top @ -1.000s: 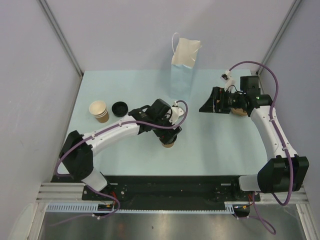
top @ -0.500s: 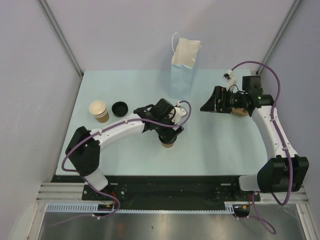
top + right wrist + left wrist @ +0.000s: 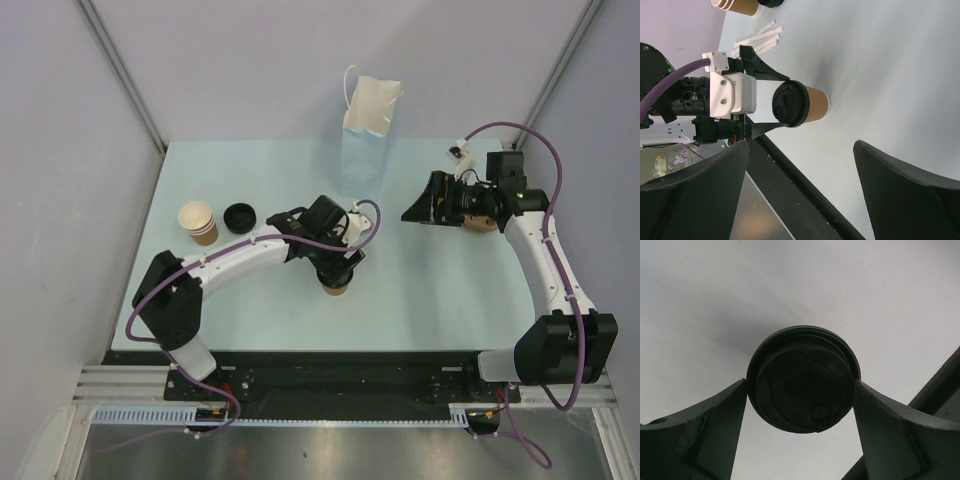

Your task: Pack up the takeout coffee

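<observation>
Standing upright on the tabletop (image 3: 430,300), low in the middle of the overhead frame, the coffee (image 3: 812,107) is being pinched at its lid (image 3: 788,104) by the left pincer (image 3: 800,387), with a finger touching each side. The right pincer (image 3: 801,145) is being held spread and empty at the right of that frame. Packing is judged barely begun: the coffee is not yet lifted, and the bag (image 3: 368,120) at the upper middle is standing well apart.

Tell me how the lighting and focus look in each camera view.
Top external view: even, soft light, faint shadows on the table, sharp. Left wrist view: dim, the takeout coffee and flanking left fingers nearly silhouettes. Right wrist view: cup sharp with a soft shadow, right fingers dark, blurred.
</observation>
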